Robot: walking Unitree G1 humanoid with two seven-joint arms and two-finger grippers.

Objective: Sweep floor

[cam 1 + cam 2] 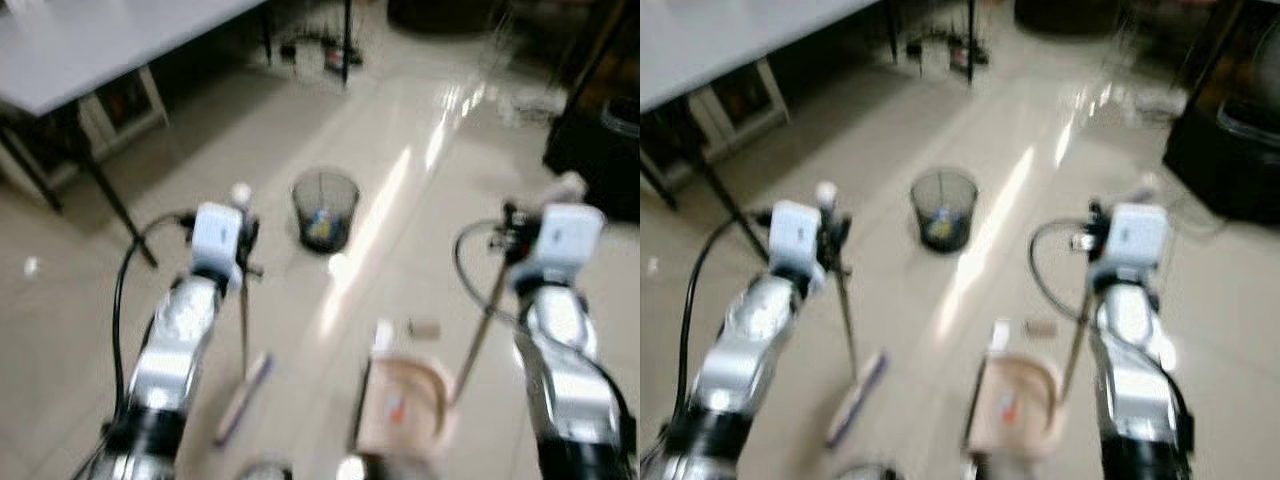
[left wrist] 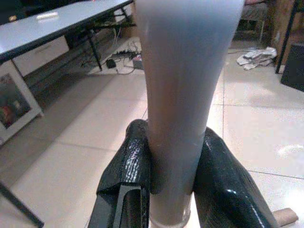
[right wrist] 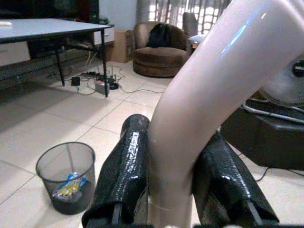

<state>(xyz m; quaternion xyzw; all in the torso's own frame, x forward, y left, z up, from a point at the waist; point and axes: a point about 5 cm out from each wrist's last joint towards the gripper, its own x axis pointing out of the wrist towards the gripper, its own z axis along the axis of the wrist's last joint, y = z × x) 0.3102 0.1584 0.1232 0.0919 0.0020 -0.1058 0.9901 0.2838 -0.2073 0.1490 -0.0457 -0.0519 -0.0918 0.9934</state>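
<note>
My left gripper (image 1: 243, 240) is shut on the thin handle of a broom (image 1: 243, 330); its brush head (image 1: 243, 398) rests on the tiled floor. The left wrist view has the grey handle (image 2: 183, 95) clamped between two black fingers (image 2: 128, 175). My right gripper (image 1: 515, 235) is shut on the pale handle (image 3: 199, 104) of a dustpan (image 1: 405, 400), which stands on the floor between my arms with a small orange scrap inside. A small cardboard roll (image 1: 424, 327) and a white scrap (image 1: 383, 335) lie on the floor just beyond the pan.
A black mesh wastebasket (image 1: 325, 210) with some rubbish stands ahead on the tiles. A grey table (image 1: 90, 50) with black legs is at the left, cables and a power strip (image 1: 320, 50) beyond it. Dark furniture (image 1: 600, 140) stands at the right.
</note>
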